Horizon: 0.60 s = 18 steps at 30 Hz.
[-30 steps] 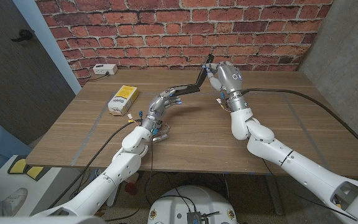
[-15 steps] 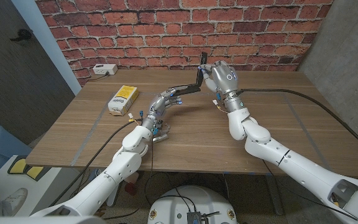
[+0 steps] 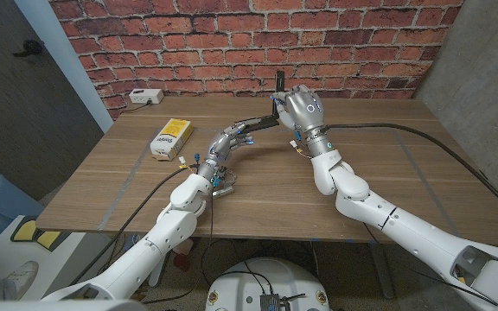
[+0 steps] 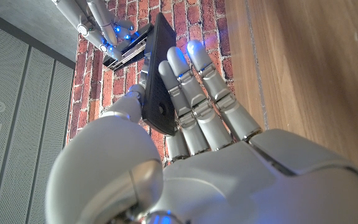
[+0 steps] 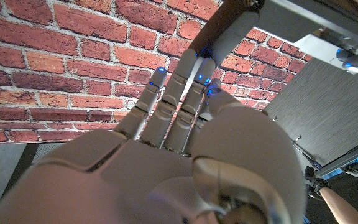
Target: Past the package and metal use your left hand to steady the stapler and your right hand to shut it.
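Both hands meet at the stapler [image 3: 268, 117], which is held above the far middle of the wooden table [image 3: 387, 173], close to the brick wall [image 3: 232, 43]. We see it as a black, slim tool standing open: its base runs low toward the left hand, and its top arm rises almost upright at the right end.

Going left to right in the head view: a yellow package [image 3: 171, 137] lies well left of the stapler, with a white box [image 3: 146, 96] behind it near the wall. The left hand [image 3: 234, 136] reaches in at the base. A small metal piece [image 3: 223, 183] lies on the table beside the left forearm. The right hand [image 3: 302, 111] sits against the raised top arm.

Compared with 1 second ago, the right hand has shifted left, closer to the upright arm, while the left hand and the stapler's base have stayed put.

The left wrist view adds what the head view hides: the left hand's [image 4: 191, 130] fingers [image 4: 197, 106] lie straight along the black base, with the thumb on its other side, so we read it as holding the base. The right wrist view shows the right hand's [image 5: 166, 149] fingers nearly straight, tips up at a dark bar; we cannot tell whether they grip it.
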### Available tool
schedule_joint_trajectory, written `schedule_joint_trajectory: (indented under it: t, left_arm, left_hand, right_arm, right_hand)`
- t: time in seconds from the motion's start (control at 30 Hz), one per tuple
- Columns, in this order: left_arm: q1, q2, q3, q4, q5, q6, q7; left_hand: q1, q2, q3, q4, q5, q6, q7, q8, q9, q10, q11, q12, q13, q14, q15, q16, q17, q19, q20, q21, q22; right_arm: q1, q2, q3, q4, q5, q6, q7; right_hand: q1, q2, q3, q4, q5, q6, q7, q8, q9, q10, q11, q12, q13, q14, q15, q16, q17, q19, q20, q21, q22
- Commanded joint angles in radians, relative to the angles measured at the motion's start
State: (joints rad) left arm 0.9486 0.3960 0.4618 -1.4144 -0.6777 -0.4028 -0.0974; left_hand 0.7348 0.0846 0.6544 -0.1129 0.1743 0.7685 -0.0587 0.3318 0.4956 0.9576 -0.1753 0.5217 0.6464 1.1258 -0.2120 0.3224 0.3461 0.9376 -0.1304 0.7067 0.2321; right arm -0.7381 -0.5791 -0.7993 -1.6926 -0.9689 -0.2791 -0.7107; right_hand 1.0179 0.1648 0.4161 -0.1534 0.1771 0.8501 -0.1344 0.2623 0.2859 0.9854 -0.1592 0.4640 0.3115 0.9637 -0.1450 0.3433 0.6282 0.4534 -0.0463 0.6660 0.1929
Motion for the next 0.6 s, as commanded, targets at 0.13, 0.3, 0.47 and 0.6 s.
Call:
schedule_joint_trajectory:
  t: [0.13, 0.3, 0.47, 0.6]
  left_arm:
    - [0.013, 0.009, -0.003, -0.019, -0.001, 0.000, 0.000]
    - [0.020, 0.015, -0.004, -0.031, 0.002, 0.004, 0.006]
    - [0.020, 0.018, -0.003, -0.035, 0.001, 0.003, 0.001]
    - [0.019, 0.017, -0.001, -0.037, 0.002, 0.004, 0.001]
  left_hand:
    - [0.091, 0.096, 0.016, 0.018, 0.006, 0.041, 0.036, -0.004, 0.003, 0.027, -0.030, -0.002, 0.004, 0.006, -0.020, 0.002, 0.002, -0.006, -0.021, 0.010, 0.002]
    - [0.090, 0.096, 0.016, 0.018, 0.006, 0.042, 0.035, -0.006, 0.003, 0.028, -0.030, -0.002, 0.004, 0.007, -0.020, 0.002, 0.002, -0.008, -0.021, 0.013, 0.001]
    - [0.090, 0.096, 0.016, 0.018, 0.006, 0.044, 0.036, -0.007, 0.004, 0.027, -0.029, -0.002, 0.007, 0.008, -0.020, 0.002, 0.003, -0.009, -0.021, 0.016, 0.000]
    - [0.090, 0.096, 0.016, 0.018, 0.006, 0.046, 0.036, -0.009, 0.003, 0.029, -0.030, -0.003, 0.005, 0.007, -0.020, 0.001, 0.003, -0.010, -0.021, 0.018, -0.001]
  right_arm:
    - [0.015, 0.006, -0.031, 0.012, -0.030, -0.006, -0.005]
    - [0.010, -0.001, -0.028, 0.007, -0.023, 0.003, -0.011]
    - [0.009, 0.001, -0.033, 0.005, -0.033, 0.001, -0.011]
    - [0.018, -0.004, -0.046, 0.010, -0.059, 0.003, -0.007]
  right_hand:
    - [0.007, 0.008, 0.000, 0.008, -0.001, -0.004, -0.010, -0.009, 0.002, -0.009, -0.010, -0.008, 0.010, -0.053, -0.092, -0.044, -0.023, -0.013, -0.079, 0.012, 0.001]
    - [0.012, 0.006, 0.003, 0.005, -0.001, -0.004, -0.009, -0.010, 0.003, -0.012, -0.009, -0.011, 0.011, -0.079, -0.096, -0.069, -0.042, -0.019, -0.093, 0.012, -0.001]
    - [0.019, 0.005, 0.002, 0.002, -0.002, -0.002, -0.005, -0.011, 0.004, -0.012, -0.002, -0.012, 0.013, -0.081, -0.097, -0.075, -0.050, -0.026, -0.114, 0.011, -0.002]
    - [0.021, 0.005, 0.000, 0.001, -0.003, -0.001, -0.005, -0.012, 0.004, -0.012, 0.000, -0.014, 0.011, -0.081, -0.096, -0.077, -0.053, -0.028, -0.118, 0.012, -0.002]
